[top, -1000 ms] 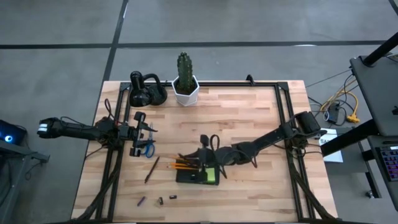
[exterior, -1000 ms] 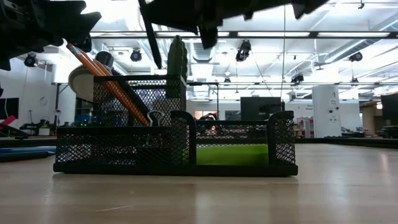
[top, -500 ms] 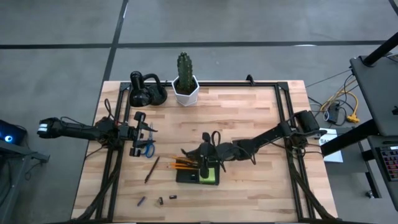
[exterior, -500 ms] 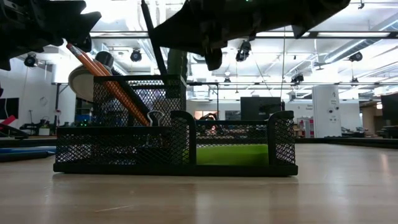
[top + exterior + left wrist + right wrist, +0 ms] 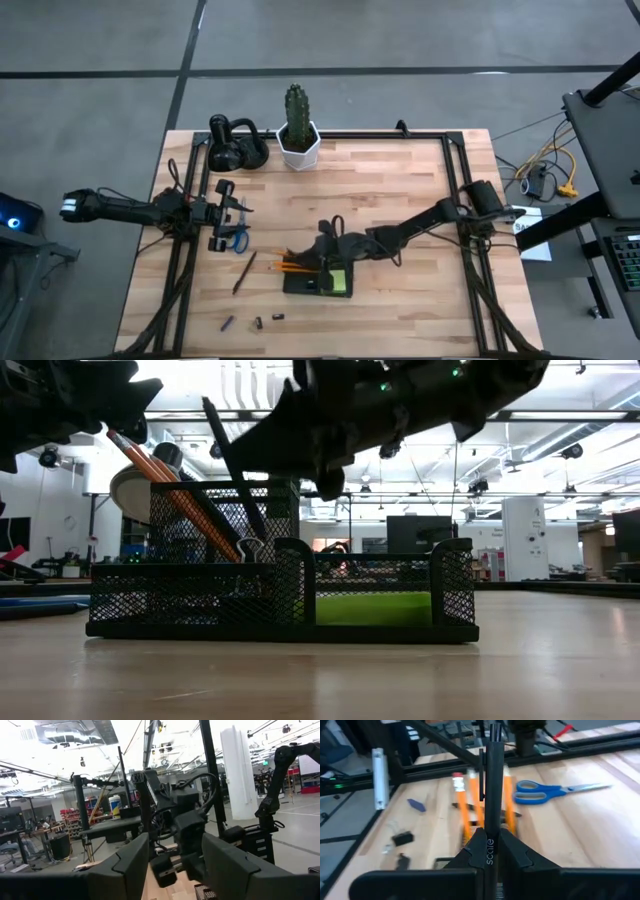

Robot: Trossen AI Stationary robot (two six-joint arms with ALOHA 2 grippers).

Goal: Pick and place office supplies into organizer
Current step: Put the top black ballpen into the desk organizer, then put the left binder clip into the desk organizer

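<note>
Comparing with a second ago, I see my right gripper [image 5: 327,243] has moved lower over the mesh organizer [image 5: 318,283], and the black pen [image 5: 232,472] pinched between its closed fingers now tilts down so its lower end reaches into the tall cup compartment, beside the orange pencils [image 5: 172,493] already leaning there. In the right wrist view the pen [image 5: 491,780] runs straight out from the closed fingers, so the grip looks firm. I judge this pen is almost delivered; a little more lowering, then release.

The green sticky-note pad [image 5: 372,608] sits in the low compartment. Still on the table are the blue-handled scissors [image 5: 238,238], another pen [image 5: 243,272] and small clips [image 5: 257,322].

My left gripper [image 5: 225,214] waits near the table's left edge, fingers spread and empty.
</note>
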